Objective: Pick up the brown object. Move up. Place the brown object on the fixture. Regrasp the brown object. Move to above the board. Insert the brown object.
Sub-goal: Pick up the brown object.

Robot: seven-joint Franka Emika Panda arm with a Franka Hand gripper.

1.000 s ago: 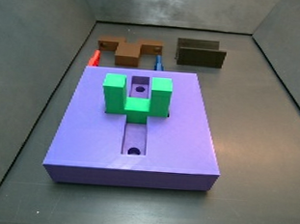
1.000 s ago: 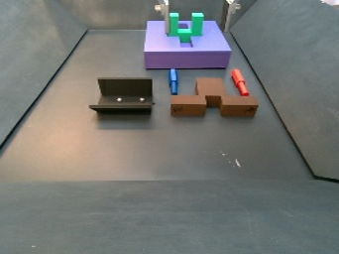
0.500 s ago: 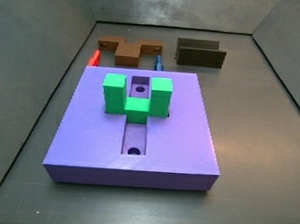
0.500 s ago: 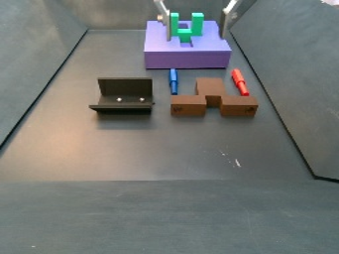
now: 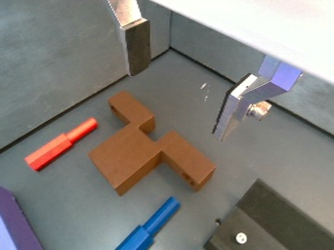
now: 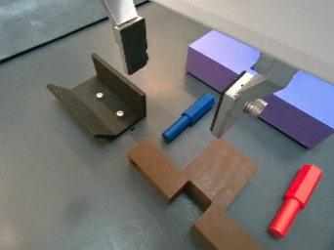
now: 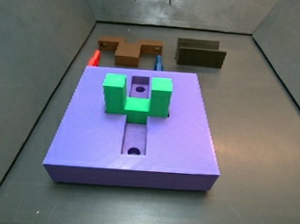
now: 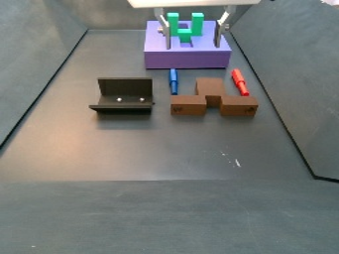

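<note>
Zero contact yet: gripper (image 5: 189,86) hangs above the brown object (image 5: 146,153), jaws wide apart and empty. Brown object lies flat between red peg (image 5: 62,145) and blue peg (image 5: 147,227), beside the fixture (image 6: 97,104). Straddle one narrow arm, descend square, avoid both pegs.

Red peg (image 8: 240,81) and blue peg (image 8: 173,80): both lie flat on the dark grey floor (image 8: 159,149), roughly parallel and apart. Green U-shaped block (image 7: 137,96): stands upright, with its open side up.

A lab test cell: grey walled tray (image 8: 54,89) under the open, empty gripper (image 5: 183,83)
</note>
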